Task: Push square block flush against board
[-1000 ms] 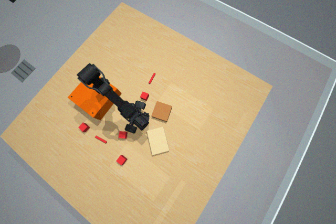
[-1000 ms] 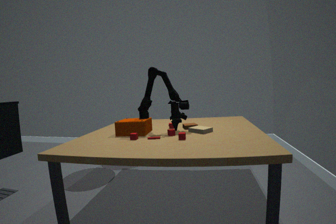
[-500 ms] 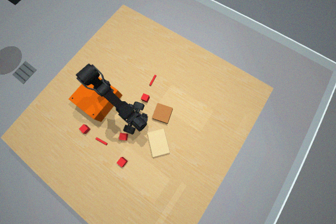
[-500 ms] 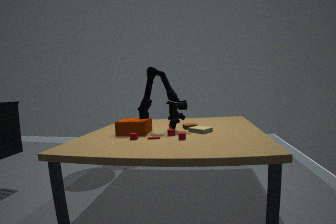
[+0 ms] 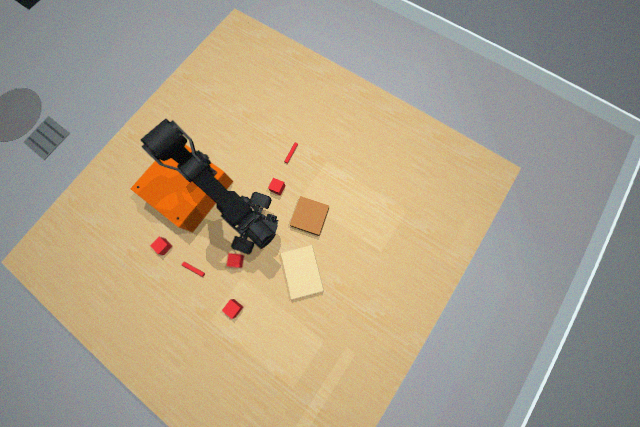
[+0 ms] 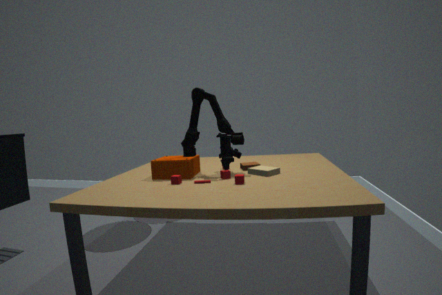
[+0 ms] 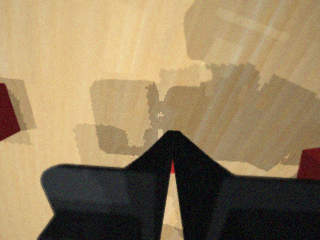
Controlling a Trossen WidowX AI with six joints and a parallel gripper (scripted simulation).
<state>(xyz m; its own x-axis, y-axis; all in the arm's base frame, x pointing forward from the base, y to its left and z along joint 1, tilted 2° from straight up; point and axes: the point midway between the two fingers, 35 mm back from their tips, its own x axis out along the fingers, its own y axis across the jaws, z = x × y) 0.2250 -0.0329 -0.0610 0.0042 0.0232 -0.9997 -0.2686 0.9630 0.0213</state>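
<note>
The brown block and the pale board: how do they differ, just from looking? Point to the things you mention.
The brown block (image 5: pixel 309 215) (image 6: pixel 248 165) looks square from above; the pale board (image 5: pixel 301 273) (image 6: pixel 264 170) is an oblong. The board is cream and the larger of the two, while the block is a darker orange-brown. They are also turned at different angles. Both lie flat on the table (image 5: pixel 413 179) (image 6: pixel 303 191).
</note>
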